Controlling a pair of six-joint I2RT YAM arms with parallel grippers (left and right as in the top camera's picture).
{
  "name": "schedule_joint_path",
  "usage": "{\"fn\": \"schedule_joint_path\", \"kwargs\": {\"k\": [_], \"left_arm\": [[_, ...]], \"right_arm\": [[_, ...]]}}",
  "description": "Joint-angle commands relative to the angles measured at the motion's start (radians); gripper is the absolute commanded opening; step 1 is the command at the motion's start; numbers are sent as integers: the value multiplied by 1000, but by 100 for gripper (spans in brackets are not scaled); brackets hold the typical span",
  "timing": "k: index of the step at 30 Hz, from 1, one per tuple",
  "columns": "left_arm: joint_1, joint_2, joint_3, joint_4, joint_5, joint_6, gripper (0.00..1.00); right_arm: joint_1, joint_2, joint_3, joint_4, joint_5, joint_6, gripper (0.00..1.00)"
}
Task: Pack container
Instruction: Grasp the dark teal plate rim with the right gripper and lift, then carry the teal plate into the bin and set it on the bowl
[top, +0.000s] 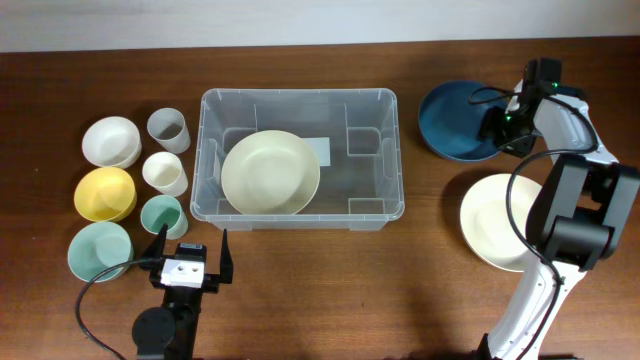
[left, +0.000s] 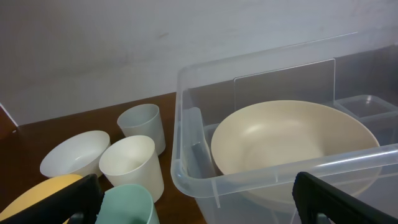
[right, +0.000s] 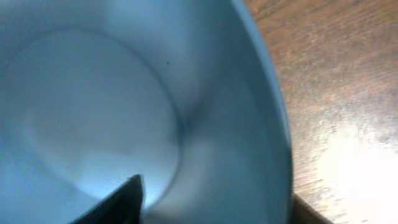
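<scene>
The clear plastic container (top: 300, 94) stands mid-table with a cream bowl (top: 270, 172) inside at its left. In the left wrist view its near corner (left: 186, 168) and the cream bowl (left: 292, 134) show. My left gripper (top: 193, 245) is open and empty in front of the container's near left corner, and its fingers frame the left wrist view (left: 199, 208). My right gripper (top: 492, 125) is at the right rim of a dark blue bowl (top: 455, 118). In the right wrist view its fingers (right: 214, 208) straddle the blue bowl's wall (right: 236, 143), one inside and one outside, spread apart.
Left of the container stand a white bowl (top: 110, 140), a grey cup (top: 168, 128), a cream cup (top: 164, 172), a yellow bowl (top: 104, 193), a teal cup (top: 161, 214) and a teal bowl (top: 99, 250). A cream bowl (top: 490, 225) sits at the right, partly under the right arm.
</scene>
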Motion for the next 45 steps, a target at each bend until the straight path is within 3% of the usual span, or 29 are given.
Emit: {"fn": "schedule_joint_path", "kwargs": {"k": [1, 6, 14, 18, 24, 29, 32, 39, 45], "left_arm": [[5, -5, -5, -2, 7, 13, 100], [5, -5, -5, -2, 7, 13, 100], [5, -5, -5, -2, 7, 13, 99], [5, -5, -5, -2, 7, 13, 100], [5, -5, -5, -2, 7, 13, 99], [5, -5, -5, -2, 7, 13, 100], [5, -5, -5, -2, 7, 13, 99], [5, -5, -5, -2, 7, 13, 99], [5, -5, -5, -2, 7, 13, 99]], "right_arm": [[0, -2, -11, 3, 9, 1, 38], [-1, 25, -11, 3, 9, 17, 5], [-36, 24, 5, 47, -51, 46, 4], [-105, 23, 74, 48, -252, 39, 4], [-223, 23, 219, 48, -723, 16, 4], [-256, 23, 320, 46, -1111, 16, 4], [-227, 9, 367, 6, -1240, 19, 4], [-31, -103, 370, -34, -1212, -12, 4], [267, -149, 370, -101, -753, -12, 4]]}}
